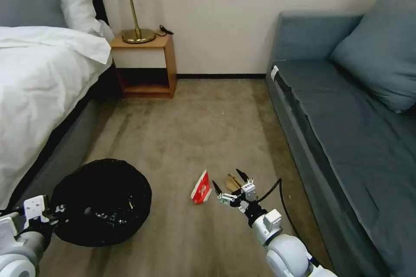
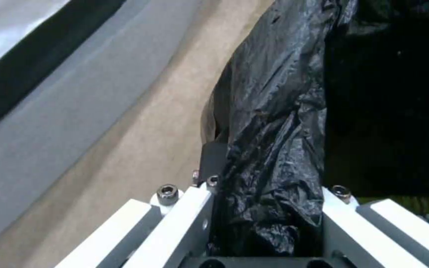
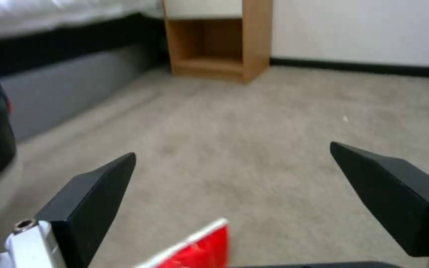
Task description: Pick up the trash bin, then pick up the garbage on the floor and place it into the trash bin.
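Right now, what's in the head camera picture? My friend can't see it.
The robot's left pincer grips the rim of a black-bagged trash bin above beige carpet, while its open right pincer hovers by a red-white packet. A bed stands left, a blue sofa right.

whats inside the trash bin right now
In the trash bin, held at its rim by the left gripper, the crinkly black bag shows with a few small pale specks; what they are is unclear, and the dark bottom hides anything else.

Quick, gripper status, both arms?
Left gripper: shut on the trash bin, clamping its bag-lined rim.
Right gripper: open, holding nothing, beside the red-white packet.
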